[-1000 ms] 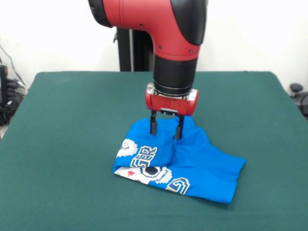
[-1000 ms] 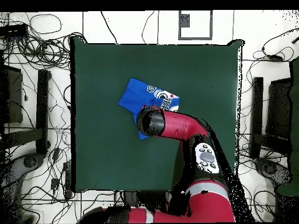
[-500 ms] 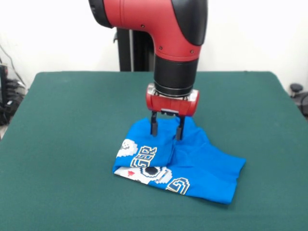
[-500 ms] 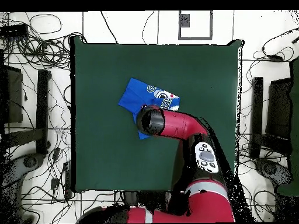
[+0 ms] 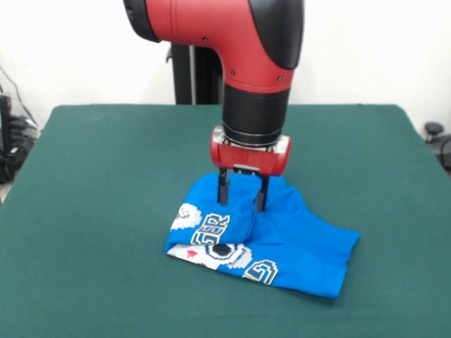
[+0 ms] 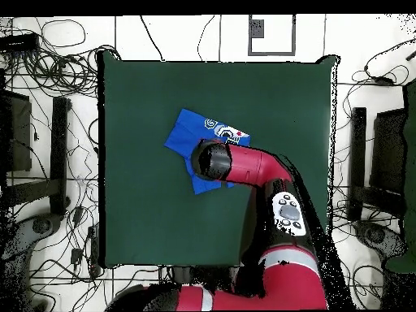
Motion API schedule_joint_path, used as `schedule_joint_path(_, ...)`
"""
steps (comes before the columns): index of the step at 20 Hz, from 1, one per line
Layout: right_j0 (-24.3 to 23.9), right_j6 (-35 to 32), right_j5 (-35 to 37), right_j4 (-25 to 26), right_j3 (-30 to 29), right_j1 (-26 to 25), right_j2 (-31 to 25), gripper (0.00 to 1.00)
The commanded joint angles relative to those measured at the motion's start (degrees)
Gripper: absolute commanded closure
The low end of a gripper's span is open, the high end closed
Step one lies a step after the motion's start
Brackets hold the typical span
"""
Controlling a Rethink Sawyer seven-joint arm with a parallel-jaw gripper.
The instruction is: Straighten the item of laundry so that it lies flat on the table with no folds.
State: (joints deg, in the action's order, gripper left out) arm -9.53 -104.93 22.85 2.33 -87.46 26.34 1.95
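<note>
The gripper (image 5: 242, 199) is hanging straight down over the far part of the blue T-shirt (image 5: 296, 246), its two fingers (image 5: 223, 189) spread apart with cloth between and below their tips, seemingly positioning to pinch a ridge there. Directly beneath it on the green table (image 5: 106, 176), the shirt is lying bunched and doubled over, its pixel graphic showing on the near fold.

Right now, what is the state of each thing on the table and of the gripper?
T-shirt: crumpled and folded over, graphic partly showing, not flat.
gripper: open, fingers pointing down at the shirt's far part, a ridge of cloth between them.
table: green cloth, shirt lying near its middle.
</note>
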Motion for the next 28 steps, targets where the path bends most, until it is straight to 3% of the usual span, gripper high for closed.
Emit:
schedule_joint_path(1,1.7,-4.8,8.2,-1.7,5.3,-5.9,-5.0,0.0)
schedule_joint_path(28,2.7,-6.0,7.8,-1.3,3.9,-4.5,-4.7,0.0)
